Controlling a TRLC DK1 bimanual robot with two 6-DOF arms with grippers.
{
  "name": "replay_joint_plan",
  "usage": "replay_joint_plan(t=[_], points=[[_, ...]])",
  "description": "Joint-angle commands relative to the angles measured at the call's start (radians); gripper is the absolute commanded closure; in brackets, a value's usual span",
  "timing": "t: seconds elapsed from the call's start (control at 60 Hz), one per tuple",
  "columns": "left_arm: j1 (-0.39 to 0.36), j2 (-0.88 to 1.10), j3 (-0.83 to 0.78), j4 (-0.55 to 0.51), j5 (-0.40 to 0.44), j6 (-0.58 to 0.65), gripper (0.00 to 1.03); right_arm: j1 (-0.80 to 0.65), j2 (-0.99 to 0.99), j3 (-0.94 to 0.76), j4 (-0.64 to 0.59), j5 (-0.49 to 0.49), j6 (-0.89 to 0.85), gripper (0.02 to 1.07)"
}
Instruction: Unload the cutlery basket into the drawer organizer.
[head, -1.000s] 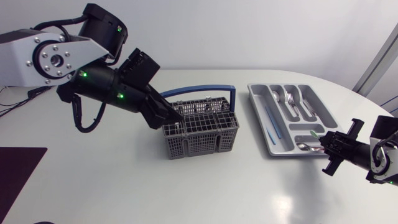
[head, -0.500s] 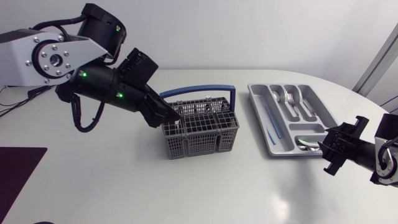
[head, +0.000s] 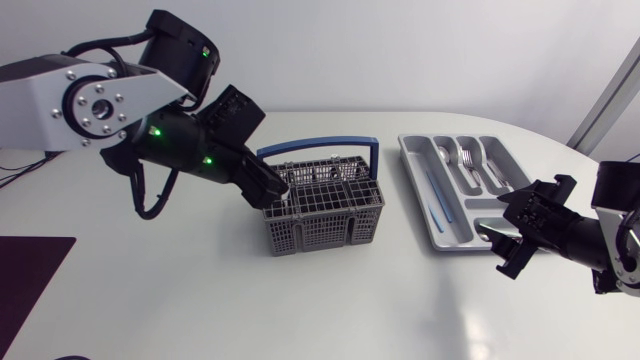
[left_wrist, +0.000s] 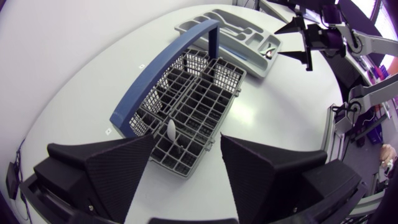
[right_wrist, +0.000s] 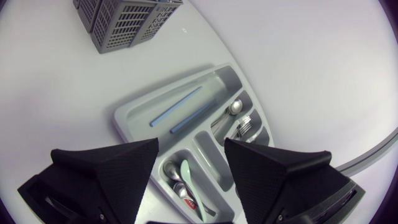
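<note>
The grey wire cutlery basket (head: 325, 205) with a blue handle (head: 320, 148) stands mid-table. My left gripper (head: 277, 192) hangs open over its left end. In the left wrist view, a white-handled utensil (left_wrist: 171, 130) stands in a basket (left_wrist: 199, 99) cell just ahead of the open left gripper (left_wrist: 186, 171). The grey drawer organizer (head: 415, 190) lies to the right. My right gripper (head: 510, 238) is open at its near end. In the right wrist view, a pale green spoon (right_wrist: 185, 169) lies in the nearest compartment of the organizer (right_wrist: 127, 117), below the open right gripper (right_wrist: 189, 183).
The organizer holds two blue sticks (right_wrist: 177, 107) in its long slot, plus spoons (right_wrist: 235, 107) and forks (right_wrist: 250, 123) in the slots beside it. Another metal spoon (right_wrist: 171, 169) lies beside the green one. The table edge curves just right of the organizer.
My right gripper has opened from shut and shifted slightly left along the organizer's near end. The left arm has moved only a little over the basket.
</note>
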Motion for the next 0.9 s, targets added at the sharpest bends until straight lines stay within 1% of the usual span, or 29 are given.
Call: replay_joint_plan(t=[0.0,0.017,0.067,0.15,0.433,0.65,0.8,0.883], points=[[-0.039,0.007,-0.032,0.014,-0.060,-0.025,0.14,0.048,-0.032,0.018,-0.037,0.020,0.066,0.29],[-0.059,0.005,-0.034,0.015,-0.095,-0.028,0.14,0.065,-0.039,0.019,-0.051,0.023,0.080,0.29],[-0.080,0.005,-0.034,0.015,-0.131,-0.037,0.14,0.097,-0.049,0.021,-0.068,0.038,0.103,0.29],[-0.123,0.007,-0.035,0.028,-0.221,-0.043,0.14,0.165,-0.075,0.016,-0.083,0.081,0.138,0.29],[-0.218,0.040,-0.031,0.046,-0.436,-0.068,0.15,0.378,-0.128,0.045,-0.165,0.191,0.279,0.29],[-0.241,0.093,-0.004,0.041,-0.491,-0.066,0.15,0.473,-0.127,0.081,-0.195,0.225,0.348,0.28],[-0.236,0.148,0.022,0.035,-0.499,-0.065,0.15,0.519,-0.127,0.095,-0.206,0.248,0.374,0.28],[-0.240,0.168,0.035,0.035,-0.519,-0.068,0.15,0.547,-0.127,0.101,-0.209,0.260,0.393,0.28]])
